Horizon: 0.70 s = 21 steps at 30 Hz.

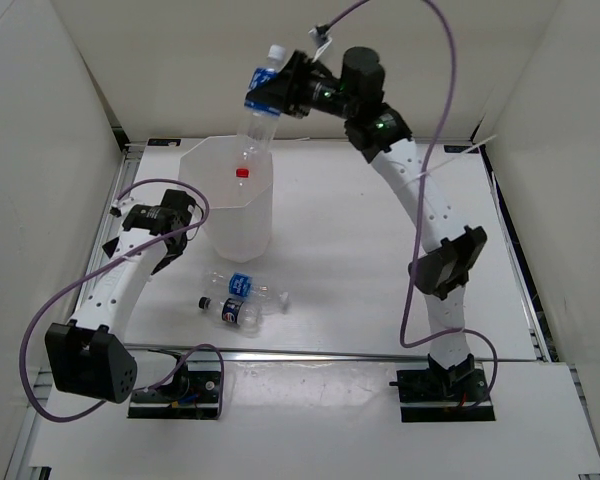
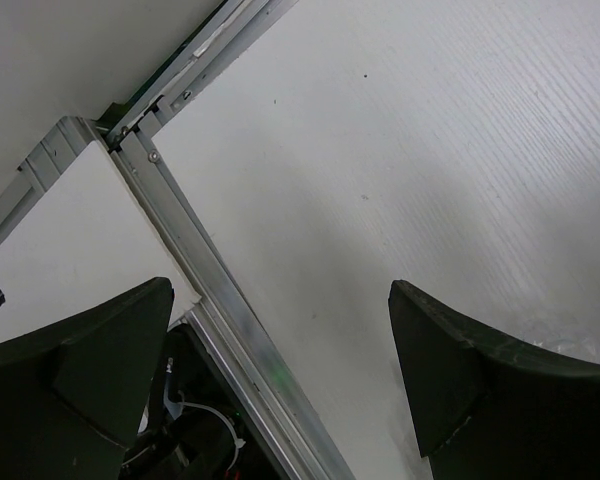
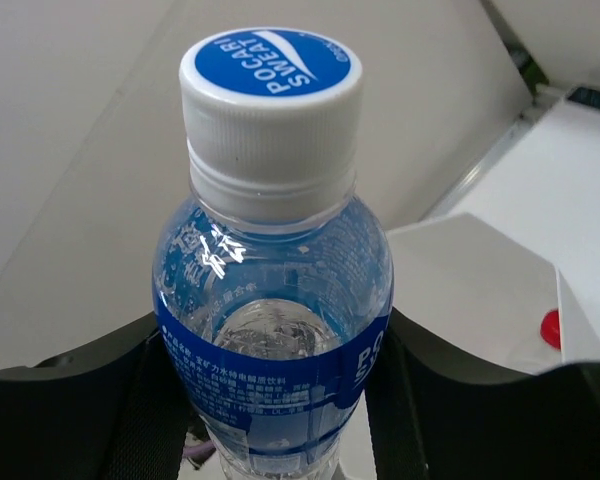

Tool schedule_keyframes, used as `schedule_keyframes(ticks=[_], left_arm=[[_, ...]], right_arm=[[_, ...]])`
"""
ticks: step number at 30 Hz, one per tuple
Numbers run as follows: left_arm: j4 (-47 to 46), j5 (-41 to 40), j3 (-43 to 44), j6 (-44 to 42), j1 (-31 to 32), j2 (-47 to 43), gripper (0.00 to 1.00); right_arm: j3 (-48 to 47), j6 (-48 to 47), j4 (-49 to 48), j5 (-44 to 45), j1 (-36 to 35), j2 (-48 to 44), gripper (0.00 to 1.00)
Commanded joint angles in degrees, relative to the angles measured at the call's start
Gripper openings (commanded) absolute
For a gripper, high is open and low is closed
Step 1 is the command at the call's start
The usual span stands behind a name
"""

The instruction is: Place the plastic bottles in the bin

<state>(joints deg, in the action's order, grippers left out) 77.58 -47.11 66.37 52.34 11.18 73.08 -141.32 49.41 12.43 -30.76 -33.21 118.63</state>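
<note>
A blue-labelled bottle [image 1: 260,112] is gripped at its label by the closed right gripper [image 1: 272,90] in the upper centre of the overhead frame. It is tilted with its white cap uppermost, and its base is hung just over the opening of the bin [image 1: 205,172]. A red cap [image 1: 242,173] is seen inside the bin. Below the bin, mid-frame, a second blue-labelled bottle [image 1: 242,284] and a dark-labelled bottle [image 1: 230,312] are laid close together on the table [image 1: 360,280]. The left gripper [image 1: 185,218] is seen spread wide beside the bin's left, table and a metal rail showing between its fingers [image 2: 480,380].
</note>
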Motion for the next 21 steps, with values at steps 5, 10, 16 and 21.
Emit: schedule_keyframes(ticks=[5, 10, 16, 21], left_arm=[[0.73, -0.44, -0.1, -0.13, 0.95, -0.22, 1.0], [0.73, -1.84, 0.42, -0.13, 0.95, -0.22, 1.0], [2.31, -2.46, 0.43, 1.36, 0.95, -3.11, 1.0], [2.84, -2.46, 0.95, 1.89, 0.95, -6.36, 1.0]], right_arm=[[-1.51, -10.2, -0.65, 4.92, -4.4, 1.87, 0.17], [-0.37, -17.47, 5.4, 7.29, -7.04, 2.4, 0.58], [4.02, -22.77, 14.2, 17.02, -8.18, -1.64, 1.0], [7.54, -24.1, 15.79, 26.77, -8.18, -8.23, 1.0]])
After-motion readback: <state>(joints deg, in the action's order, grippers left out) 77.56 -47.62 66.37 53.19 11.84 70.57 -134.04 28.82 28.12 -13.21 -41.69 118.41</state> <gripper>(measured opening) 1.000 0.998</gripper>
